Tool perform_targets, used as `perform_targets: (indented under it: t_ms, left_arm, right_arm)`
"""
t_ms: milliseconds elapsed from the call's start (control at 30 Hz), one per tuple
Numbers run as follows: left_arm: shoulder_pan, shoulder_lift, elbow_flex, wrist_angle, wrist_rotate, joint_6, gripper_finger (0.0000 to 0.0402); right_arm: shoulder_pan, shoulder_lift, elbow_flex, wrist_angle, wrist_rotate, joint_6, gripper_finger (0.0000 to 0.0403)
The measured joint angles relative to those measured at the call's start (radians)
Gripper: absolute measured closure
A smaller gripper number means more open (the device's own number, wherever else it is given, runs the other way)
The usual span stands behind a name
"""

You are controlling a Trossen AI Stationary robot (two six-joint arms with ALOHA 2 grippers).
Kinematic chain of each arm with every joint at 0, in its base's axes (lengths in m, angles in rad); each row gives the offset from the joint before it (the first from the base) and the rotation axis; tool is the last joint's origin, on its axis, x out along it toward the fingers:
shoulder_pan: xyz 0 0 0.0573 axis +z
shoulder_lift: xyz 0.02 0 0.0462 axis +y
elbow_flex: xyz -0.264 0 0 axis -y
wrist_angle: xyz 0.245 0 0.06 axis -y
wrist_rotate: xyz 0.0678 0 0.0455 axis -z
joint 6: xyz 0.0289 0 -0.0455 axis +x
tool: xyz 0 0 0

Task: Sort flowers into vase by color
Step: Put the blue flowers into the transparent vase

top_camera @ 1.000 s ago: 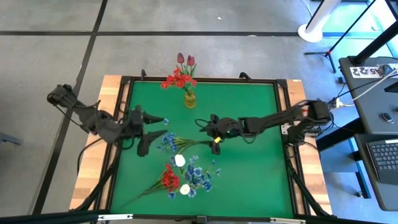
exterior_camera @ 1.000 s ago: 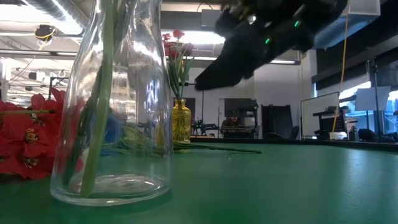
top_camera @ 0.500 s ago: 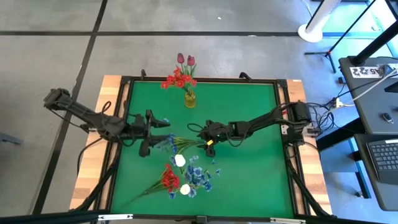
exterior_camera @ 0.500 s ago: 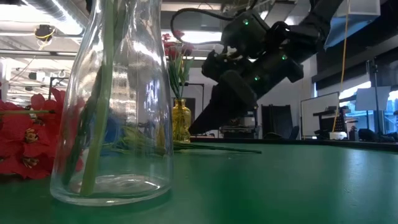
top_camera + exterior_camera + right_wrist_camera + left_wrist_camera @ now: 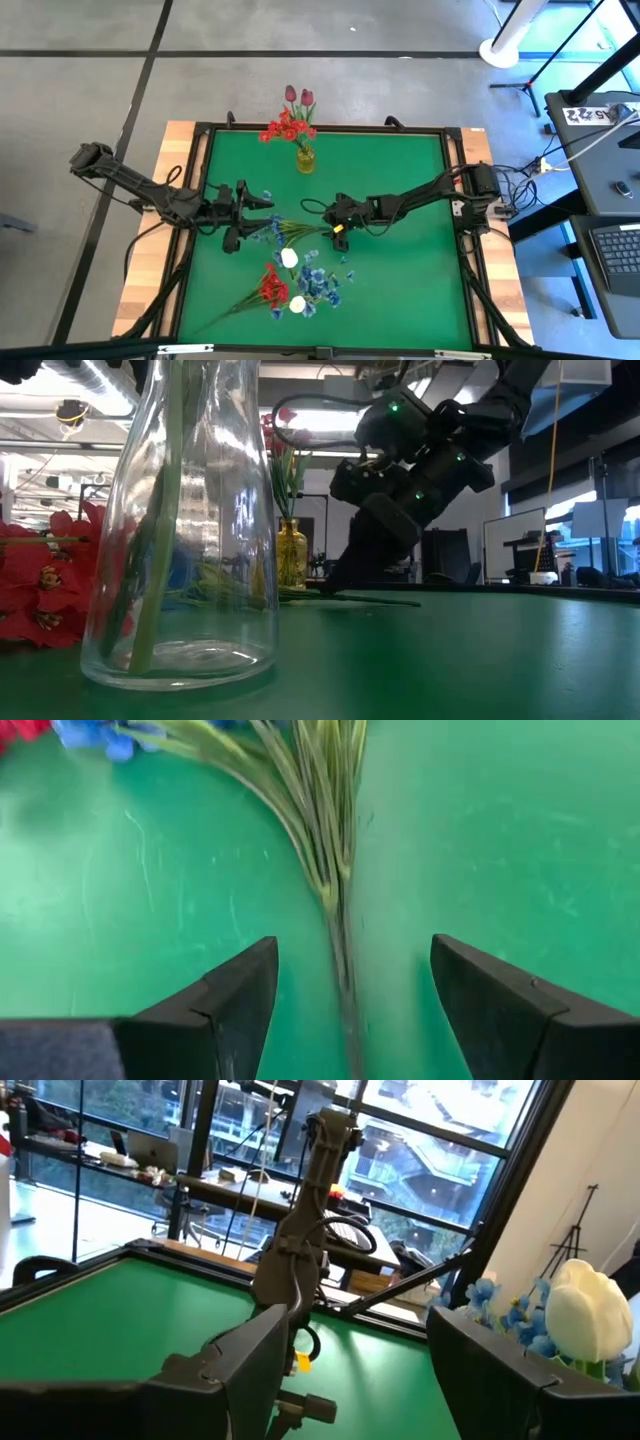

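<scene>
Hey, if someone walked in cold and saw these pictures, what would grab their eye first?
Probably the loose heap of flowers, red, blue and white, on the green table at its near edge. Next, the right pincer, open, straddling a bundle of green stems mid-table. At the far edge, a small yellow vase holds red and dark pink blooms.

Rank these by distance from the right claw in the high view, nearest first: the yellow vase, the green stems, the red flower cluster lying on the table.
From the right claw:
1. Green stems, directly beside it, mid-table.
2. Yellow vase, at the far edge.
3. Red flower cluster, toward the near edge.
</scene>
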Motion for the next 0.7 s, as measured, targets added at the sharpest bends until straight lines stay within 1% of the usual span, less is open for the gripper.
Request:
perform_targets:
  t_ms: [200,300,433,667,700]
  left_arm:
    - [0.000,0.002,0.000,0.016,-0.008,-0.019,0.0167]
    - [-0.001,0.005,0.000,0.018,-0.005,-0.022,0.0167]
    - [-0.001,0.005,0.000,0.019,0.000,-0.023,0.0167]
    - [-0.001,0.005,0.000,0.020,0.001,-0.023,0.0167]
    - [-0.001,0.005,0.000,0.020,0.001,-0.023,0.0167]
  right_arm:
    - [0.002,0.018,0.001,-0.018,0.003,0.023,0.0146]
    - [0.002,0.031,0.004,-0.022,0.010,0.025,0.0168]
    - [0.002,0.040,0.005,-0.042,0.015,0.026,0.0228]
    - [-0.003,0.042,0.005,-0.095,0.011,0.039,0.0371]
    - [-0.007,0.042,0.005,-0.103,0.008,0.053,0.0384]
